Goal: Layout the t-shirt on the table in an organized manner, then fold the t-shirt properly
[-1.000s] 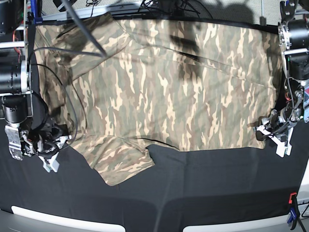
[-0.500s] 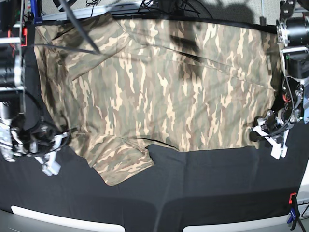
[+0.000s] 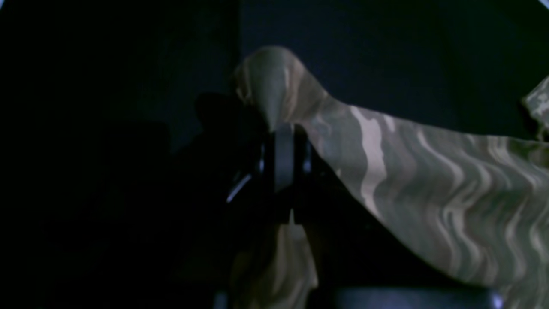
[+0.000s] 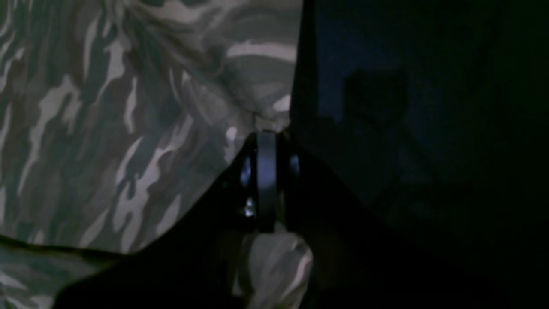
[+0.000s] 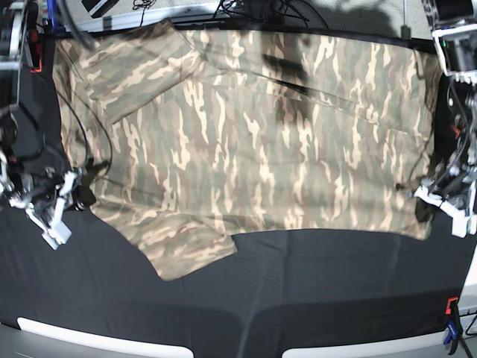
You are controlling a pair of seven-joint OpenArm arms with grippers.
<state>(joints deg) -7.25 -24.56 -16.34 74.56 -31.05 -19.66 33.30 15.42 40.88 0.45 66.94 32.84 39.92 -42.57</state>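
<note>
Camouflage t-shirt (image 5: 253,134) — spread on the black-clothed table (image 5: 313,291), long axis nine-to-three, between both arms; left gripper (image 5: 440,200) pinches its nine-o'clock edge, right gripper (image 5: 65,195) pinches its three-o'clock edge — equally near.

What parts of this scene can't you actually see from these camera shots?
- t-shirt: its underside and far edge, base view, hidden by its own cloth and shadow.
- left gripper: fingertips, left wrist view, buried in fabric and darkness.
- right gripper: fingertips, right wrist view, same.
- table: side edges cut off by the base view's frame.
</note>
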